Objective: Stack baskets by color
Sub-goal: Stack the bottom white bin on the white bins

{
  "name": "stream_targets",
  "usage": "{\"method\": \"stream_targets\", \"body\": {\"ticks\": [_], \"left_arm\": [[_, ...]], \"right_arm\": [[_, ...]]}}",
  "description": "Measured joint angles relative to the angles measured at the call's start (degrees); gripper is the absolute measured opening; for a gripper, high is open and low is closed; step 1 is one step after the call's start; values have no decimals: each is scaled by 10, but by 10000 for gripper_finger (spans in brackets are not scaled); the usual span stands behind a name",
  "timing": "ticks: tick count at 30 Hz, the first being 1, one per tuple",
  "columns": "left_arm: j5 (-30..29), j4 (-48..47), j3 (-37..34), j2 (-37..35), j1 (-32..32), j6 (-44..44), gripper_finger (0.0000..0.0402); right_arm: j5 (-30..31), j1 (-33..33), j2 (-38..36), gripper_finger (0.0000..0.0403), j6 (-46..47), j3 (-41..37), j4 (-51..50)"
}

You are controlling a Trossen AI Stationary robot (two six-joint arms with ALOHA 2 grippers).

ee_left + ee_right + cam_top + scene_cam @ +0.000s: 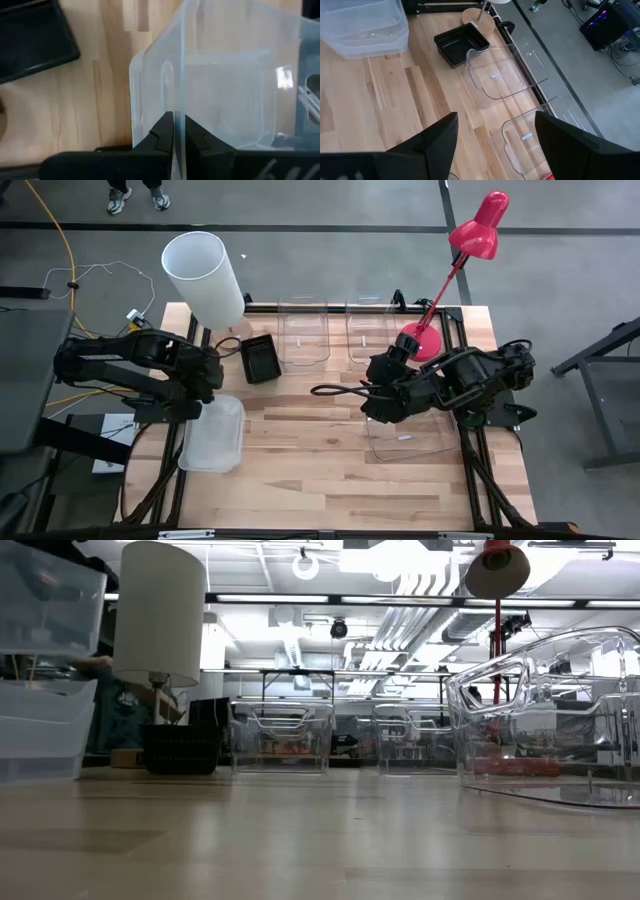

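your left end effector point(178, 131) is pinching the frosted basket point(213, 435) by its thin wall, risking slippage, while your right end effector point(495, 131) is hovering spread above the table point(300, 470).

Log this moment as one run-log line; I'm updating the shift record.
left hand: shut on frosted basket wall | right hand: open, over table
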Motion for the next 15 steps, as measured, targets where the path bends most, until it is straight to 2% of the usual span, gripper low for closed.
{"method": "stream_targets", "body": {"ticks": [9, 15], "left_arm": [[25, -17, -59, 11, 0, -8, 0], [52, 23, -74, 10, 0, 3, 0]], "right_arm": [[-1, 0, 0, 252, 6, 0, 0], [0, 0, 0, 252, 6, 0, 0]]}}
